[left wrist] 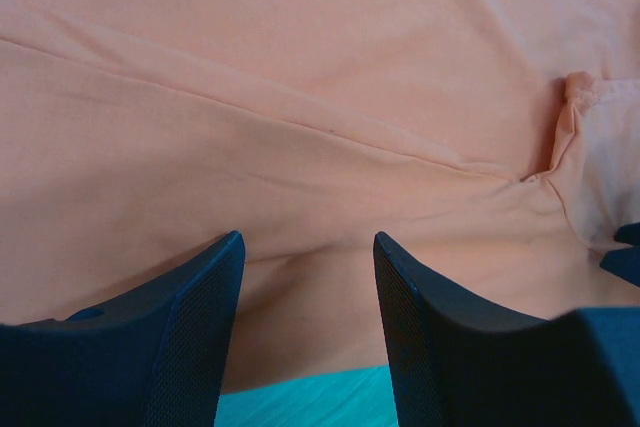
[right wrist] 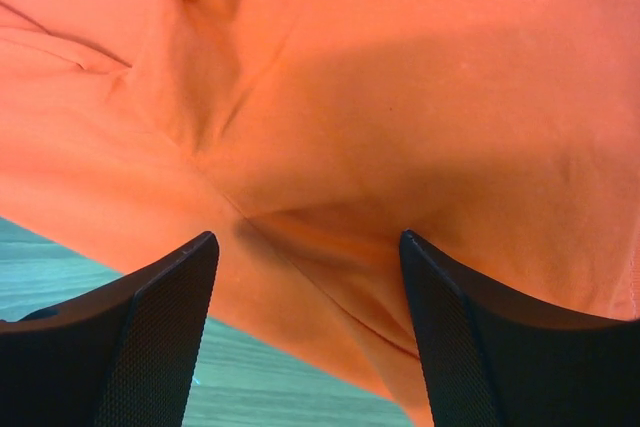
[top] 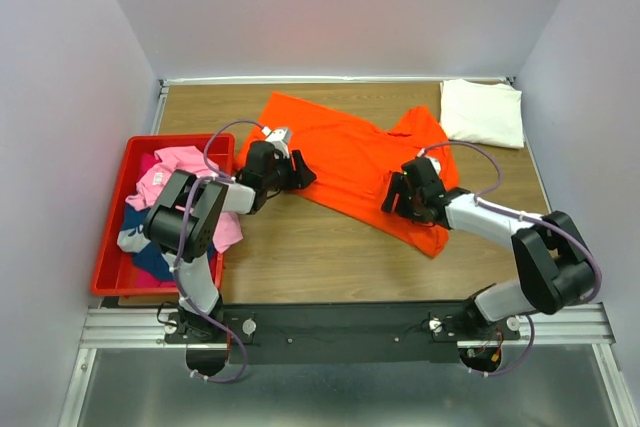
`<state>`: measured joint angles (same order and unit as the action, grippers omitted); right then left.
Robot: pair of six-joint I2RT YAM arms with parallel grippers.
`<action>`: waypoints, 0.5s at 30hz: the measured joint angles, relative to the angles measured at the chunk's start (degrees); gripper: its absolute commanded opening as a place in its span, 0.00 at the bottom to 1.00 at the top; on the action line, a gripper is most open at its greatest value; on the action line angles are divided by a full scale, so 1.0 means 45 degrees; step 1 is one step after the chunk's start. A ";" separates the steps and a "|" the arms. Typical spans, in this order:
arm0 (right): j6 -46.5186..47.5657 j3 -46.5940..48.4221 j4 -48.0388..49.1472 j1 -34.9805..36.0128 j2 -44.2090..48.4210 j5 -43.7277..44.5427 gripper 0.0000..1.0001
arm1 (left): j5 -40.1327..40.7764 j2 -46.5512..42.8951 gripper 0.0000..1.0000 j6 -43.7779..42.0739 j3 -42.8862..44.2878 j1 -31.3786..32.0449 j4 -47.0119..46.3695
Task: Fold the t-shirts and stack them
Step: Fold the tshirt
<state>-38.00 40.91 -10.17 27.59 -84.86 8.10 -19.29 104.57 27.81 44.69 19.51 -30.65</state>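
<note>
Top view, orange t-shirt (top: 345,152): it lies spread but rumpled on the table (top: 310,257), running from the middle of the far edge toward the right side. It is not yet folded.
Top view, cream-white t-shirt (top: 483,112): it sits folded at the far right corner. Treat it as the likely base of the stack.
Top view, red bin (top: 108,247): it stands at the left edge and holds the pink t-shirt (top: 172,169) and the dark blue t-shirt (top: 150,259).
Top view, left gripper (top: 300,173): it sits at the left near hem of the orange t-shirt.
Top view, right gripper (top: 392,197): it sits on the right near hem.
Left wrist view, left gripper (left wrist: 308,242): the jaws are spread, with the tips low over the orange t-shirt (left wrist: 300,67) just inside its edge. Bare table (left wrist: 300,397) shows below, and nothing is pinched.
Right wrist view, right gripper (right wrist: 308,237): the jaws are spread and straddle a crease of the orange t-shirt (right wrist: 400,67) near its edge. The table (right wrist: 60,267) shows at the lower left.
Step in hand: you are probably lining up both grasps on the near hem.
Next move: close both claws on the hem, then lift evenly so the cloth does not skew.
</note>
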 measured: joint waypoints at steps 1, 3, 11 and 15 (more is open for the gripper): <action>-0.0136 -0.0165 0.0078 -0.0049 0.0185 -0.0010 0.82 | 0.0121 0.0005 0.63 0.0049 -0.0078 0.0107 -0.0141; -0.0423 -0.0534 0.0044 -0.0146 0.0602 0.0000 0.83 | 0.0267 -0.0005 0.63 0.0126 -0.0248 0.0393 -0.0437; -0.1559 -0.1423 -0.2059 -0.0325 0.2613 0.0559 0.92 | 0.1132 -0.1195 0.63 0.0835 -0.2108 0.1345 -0.1307; -0.2045 -0.1851 -0.3502 -0.0330 0.4430 0.1005 0.93 | 0.1525 -0.2293 0.63 0.1205 -0.3376 0.1821 -0.1418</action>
<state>-47.20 32.58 -25.93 26.11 -64.93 12.62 -12.43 94.26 33.23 29.50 27.70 -37.04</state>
